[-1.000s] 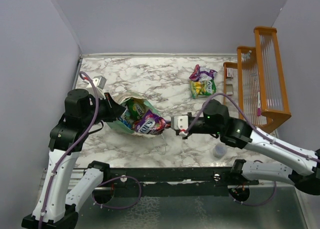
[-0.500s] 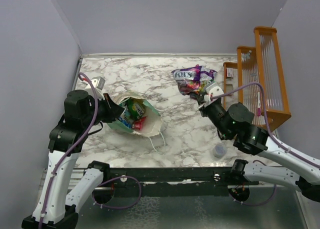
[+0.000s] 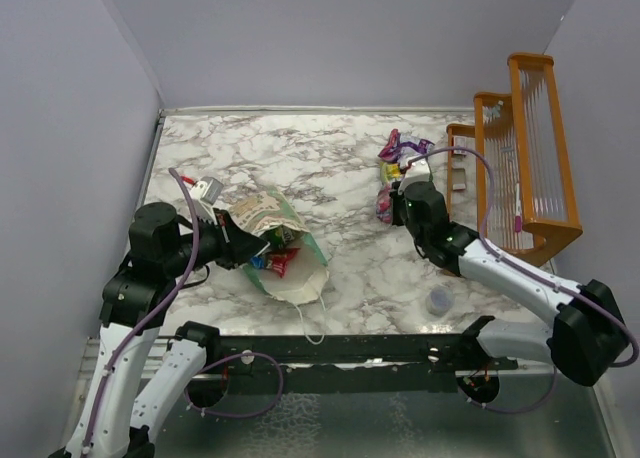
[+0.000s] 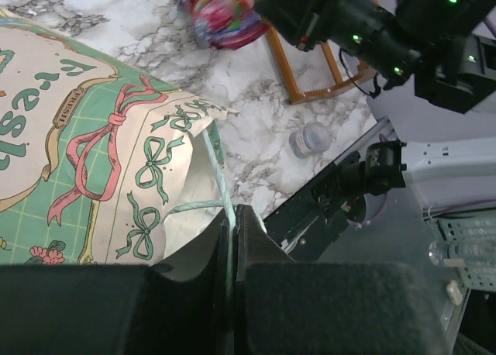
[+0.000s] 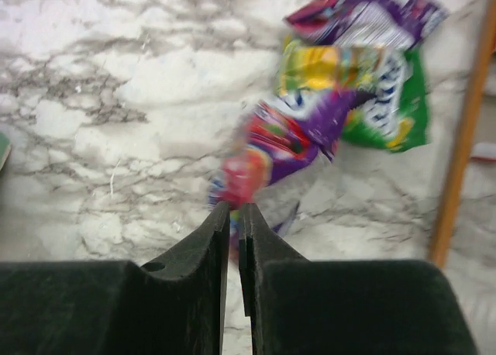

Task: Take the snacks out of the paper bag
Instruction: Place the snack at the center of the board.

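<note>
While the paper bag (image 3: 268,213) lies on its side left of centre, its mouth faces near-right and one white string handle (image 3: 318,313) trails on the marble table (image 3: 330,168) at the near edge. The grey cap (image 3: 438,300) sits alone near-right, well apart from the bag.

Your left gripper (image 4: 234,211) is at the bag's left side. Its jaws are pressed together on a thin string handle of the bag, pinching it. The cream printed panel faces up. The snacks in the bag (image 3: 275,262) show at the mouth, a red one and a blue one, both inside the rim.

Further out on the right, your right gripper (image 5: 235,208) hangs over the marble near the pile of removed snacks. Its jaws are almost together, with only a thin slit between them. The purple-pink packet (image 5: 287,142) is blurred right at the fingertips, so I can't tell whether it is pinched or loose. Just beyond it, a green-yellow packet (image 5: 387,115) and a purple-white packet (image 5: 372,14) lie on the table, overlapping each other.

The orange rack (image 3: 525,158) stands far right against the wall, just beside that pile.
</note>
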{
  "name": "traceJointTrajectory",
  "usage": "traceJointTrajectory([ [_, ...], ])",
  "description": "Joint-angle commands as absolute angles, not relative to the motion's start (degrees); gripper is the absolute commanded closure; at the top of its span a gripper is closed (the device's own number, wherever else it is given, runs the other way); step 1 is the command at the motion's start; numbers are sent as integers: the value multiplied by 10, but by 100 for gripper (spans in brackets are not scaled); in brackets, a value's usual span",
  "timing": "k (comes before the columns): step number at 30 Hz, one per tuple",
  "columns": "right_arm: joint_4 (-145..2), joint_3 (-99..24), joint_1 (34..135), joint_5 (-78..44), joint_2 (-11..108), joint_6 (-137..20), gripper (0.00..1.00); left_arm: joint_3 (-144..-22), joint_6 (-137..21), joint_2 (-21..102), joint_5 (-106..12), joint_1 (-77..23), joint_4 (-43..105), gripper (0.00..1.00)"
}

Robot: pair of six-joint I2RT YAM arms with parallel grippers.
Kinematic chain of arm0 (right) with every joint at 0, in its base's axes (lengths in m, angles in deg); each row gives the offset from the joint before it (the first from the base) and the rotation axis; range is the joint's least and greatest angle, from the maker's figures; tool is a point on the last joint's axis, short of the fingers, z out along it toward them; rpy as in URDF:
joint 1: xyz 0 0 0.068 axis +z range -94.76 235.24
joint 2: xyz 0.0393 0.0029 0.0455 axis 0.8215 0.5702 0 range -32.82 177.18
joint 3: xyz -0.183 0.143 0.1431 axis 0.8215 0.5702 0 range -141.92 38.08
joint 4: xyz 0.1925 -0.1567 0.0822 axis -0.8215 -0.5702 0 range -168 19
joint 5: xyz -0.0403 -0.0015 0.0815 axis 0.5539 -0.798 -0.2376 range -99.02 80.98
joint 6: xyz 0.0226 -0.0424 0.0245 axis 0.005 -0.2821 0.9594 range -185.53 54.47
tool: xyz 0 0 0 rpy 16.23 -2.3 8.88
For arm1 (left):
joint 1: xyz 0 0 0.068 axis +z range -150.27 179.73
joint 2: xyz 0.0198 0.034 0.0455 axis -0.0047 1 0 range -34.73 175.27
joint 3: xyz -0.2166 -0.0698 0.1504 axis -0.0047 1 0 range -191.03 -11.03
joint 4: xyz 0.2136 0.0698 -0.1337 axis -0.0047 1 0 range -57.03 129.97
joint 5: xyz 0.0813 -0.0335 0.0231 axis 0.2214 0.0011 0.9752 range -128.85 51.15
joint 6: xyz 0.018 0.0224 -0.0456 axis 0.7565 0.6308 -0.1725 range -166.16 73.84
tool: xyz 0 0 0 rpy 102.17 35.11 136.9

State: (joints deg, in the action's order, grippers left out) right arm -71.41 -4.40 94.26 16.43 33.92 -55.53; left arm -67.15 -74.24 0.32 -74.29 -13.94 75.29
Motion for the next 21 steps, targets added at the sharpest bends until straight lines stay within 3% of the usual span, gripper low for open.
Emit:
traceJointTrajectory([
  [1, -659, -44, 924, 13, 386, -444, 89, -666, -713, -5, -751, -146, 781, 100],
  [11, -644, -22, 892, 56, 436, -451, 93, -625, -715, -17, -722, -146, 757, 100],
  [17, -780, -97, 892, -58, 417, -512, 68, -576, -718, -57, -721, -146, 698, 100],
  [21, -881, -143, 892, -142, 390, -535, 60, -546, -720, -88, -716, -146, 661, 100],
])
